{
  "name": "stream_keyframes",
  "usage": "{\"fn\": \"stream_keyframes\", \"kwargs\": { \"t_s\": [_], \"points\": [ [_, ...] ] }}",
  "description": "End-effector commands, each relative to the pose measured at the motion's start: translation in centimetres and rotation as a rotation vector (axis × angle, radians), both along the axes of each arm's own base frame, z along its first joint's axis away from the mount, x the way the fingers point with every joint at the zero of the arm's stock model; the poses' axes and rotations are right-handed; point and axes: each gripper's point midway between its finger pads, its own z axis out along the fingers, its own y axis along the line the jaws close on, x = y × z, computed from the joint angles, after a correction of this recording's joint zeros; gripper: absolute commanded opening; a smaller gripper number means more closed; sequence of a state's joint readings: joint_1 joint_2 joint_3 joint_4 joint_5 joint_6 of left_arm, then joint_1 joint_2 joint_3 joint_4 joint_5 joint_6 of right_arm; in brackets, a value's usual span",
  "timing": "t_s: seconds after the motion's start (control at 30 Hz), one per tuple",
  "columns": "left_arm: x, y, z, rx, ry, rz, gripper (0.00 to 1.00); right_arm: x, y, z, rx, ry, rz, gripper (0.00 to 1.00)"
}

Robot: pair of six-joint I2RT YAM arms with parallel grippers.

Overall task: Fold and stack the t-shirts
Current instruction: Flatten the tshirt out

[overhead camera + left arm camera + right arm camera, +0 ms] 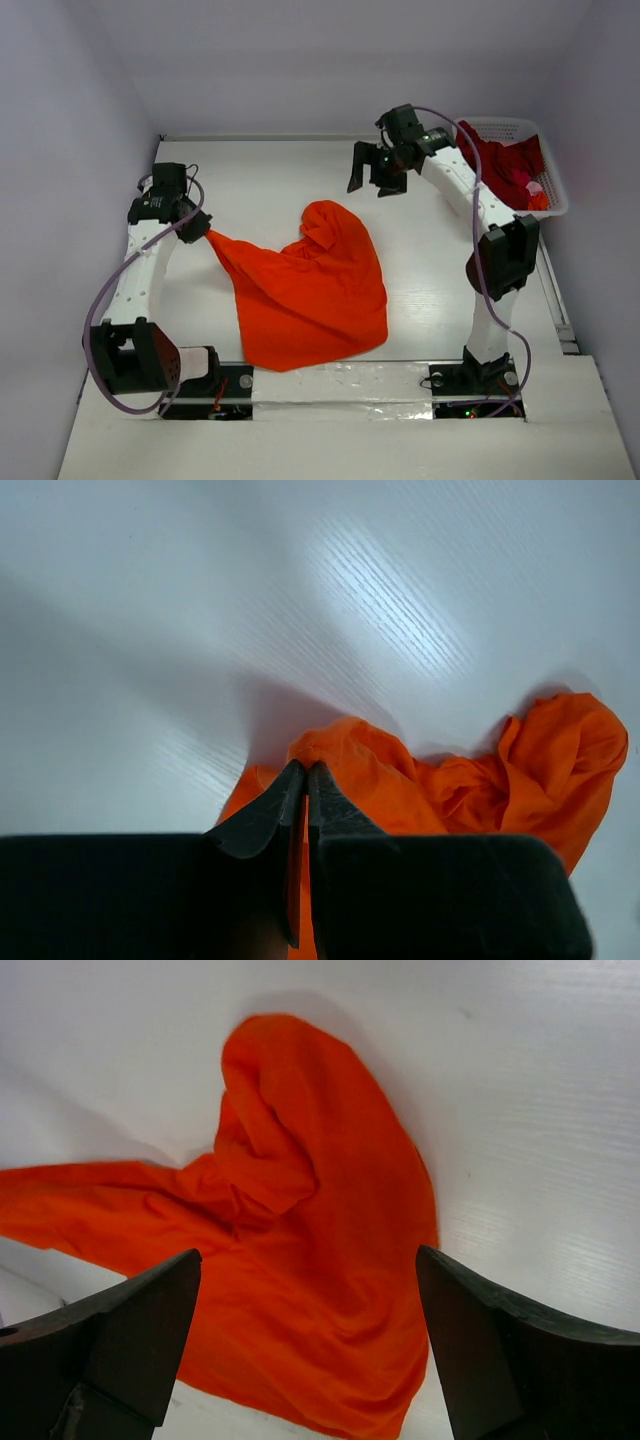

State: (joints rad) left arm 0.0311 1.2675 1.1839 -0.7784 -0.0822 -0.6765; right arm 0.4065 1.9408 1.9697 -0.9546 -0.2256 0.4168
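The orange t-shirt (310, 290) lies crumpled in the middle of the worktop (260, 180), reaching toward the near edge. The white basket (556, 200) at the far right corner holds the dark red t-shirt (495, 160). The left gripper (197, 228) has its jaws clamped on the orange shirt's left tip, and the right gripper (376, 176) hangs over the far side, jaws wide and empty.

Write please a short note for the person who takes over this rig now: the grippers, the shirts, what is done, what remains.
Left gripper: fingers shut on a corner of the orange t-shirt.
Right gripper: open, empty, above the table beyond the shirt's far end.
Orange t-shirt: crumpled at the table's middle, not spread flat, not folded.
Dark red t-shirt: bunched in the white basket, far right corner.
Done: nothing folded or stacked.
Left: spread and fold the orange one, fetch and fold the red one, stack both.
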Motion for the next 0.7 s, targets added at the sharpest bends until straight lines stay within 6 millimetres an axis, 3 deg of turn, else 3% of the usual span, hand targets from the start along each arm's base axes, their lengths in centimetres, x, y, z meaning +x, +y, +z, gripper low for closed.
{"fn": "stream_keyframes", "kwargs": {
  "t_s": [0.0, 0.17, 0.33, 0.5, 0.67],
  "points": [
    [1.6, 0.4, -0.2, -0.004, -0.037, -0.042, 0.00, -2.4, 3.7, 0.4, 0.033, -0.021, 0.132, 0.93],
    [2.5, 0.4, -0.7, -0.023, -0.039, -0.042, 0.00, -5.2, 6.6, -2.9, -0.071, 0.018, 0.212, 0.92],
    [2.8, 0.3, -1.1, -0.026, -0.030, -0.045, 0.00, -8.8, 9.8, -4.4, -0.120, 0.028, 0.313, 0.89],
    [2.7, 0.3, -1.2, -0.027, -0.028, -0.052, 0.00, -9.1, 9.5, -8.0, -0.172, 0.066, 0.301, 0.87],
    [2.4, 0.2, -1.6, -0.027, -0.017, -0.056, 0.00, -7.7, 9.9, -9.3, -0.199, 0.055, 0.275, 0.86]
  ]
}}
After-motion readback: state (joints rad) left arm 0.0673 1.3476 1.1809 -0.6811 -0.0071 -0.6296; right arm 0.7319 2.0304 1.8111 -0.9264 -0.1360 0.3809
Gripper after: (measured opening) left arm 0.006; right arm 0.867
